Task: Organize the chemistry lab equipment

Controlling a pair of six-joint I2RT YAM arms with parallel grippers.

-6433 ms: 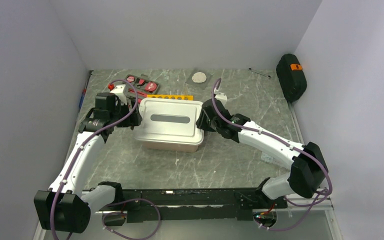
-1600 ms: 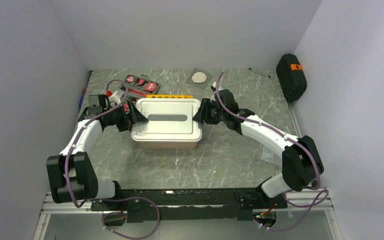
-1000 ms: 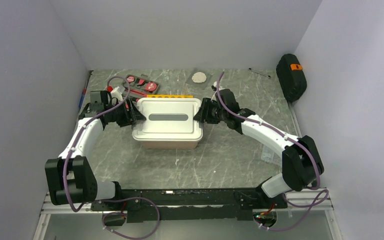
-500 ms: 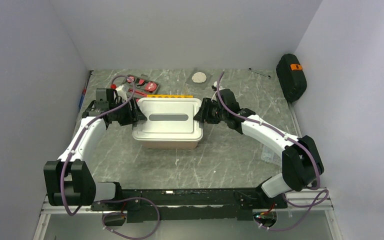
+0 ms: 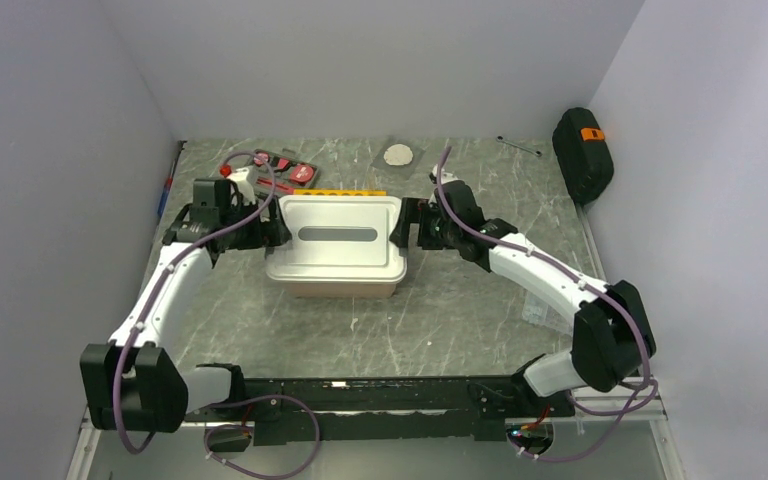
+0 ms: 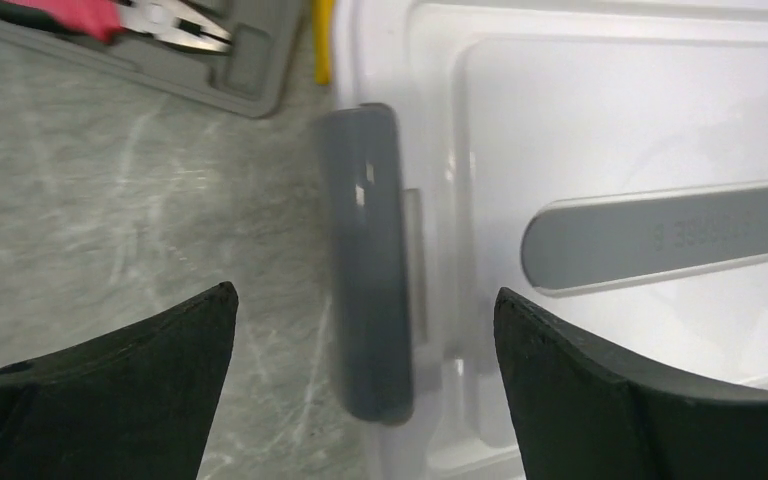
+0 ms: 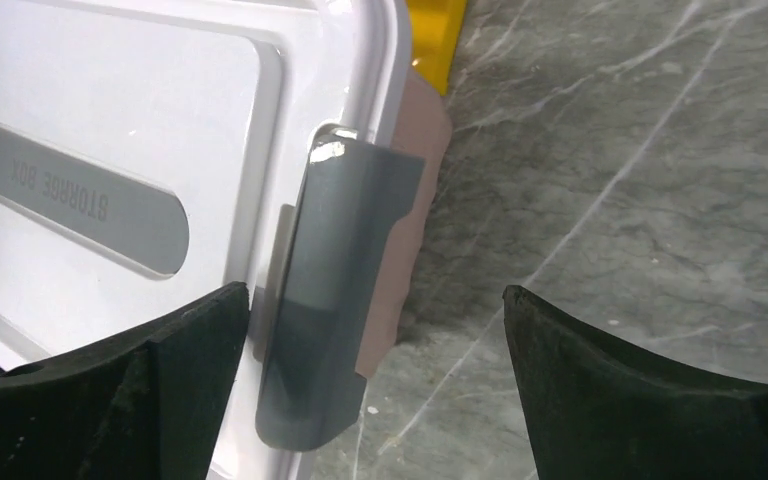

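Grey marbled tabletop (image 5: 480,310) bears a white plastic storage box (image 5: 335,260); left gripper (image 5: 266,232) and right gripper (image 5: 407,226) gape wide, empty, flanking it.

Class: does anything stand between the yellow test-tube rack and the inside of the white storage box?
Yes. The white lid sits over the storage box, covering its opening. The yellow rack lies just behind the box, outside it.

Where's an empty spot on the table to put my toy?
The biggest bare patch is in front of the white box, down to the near edge. Another lies between the right arm and the black case. It's crowded behind the box's left corner: yellow rack, tool kit, left hand.
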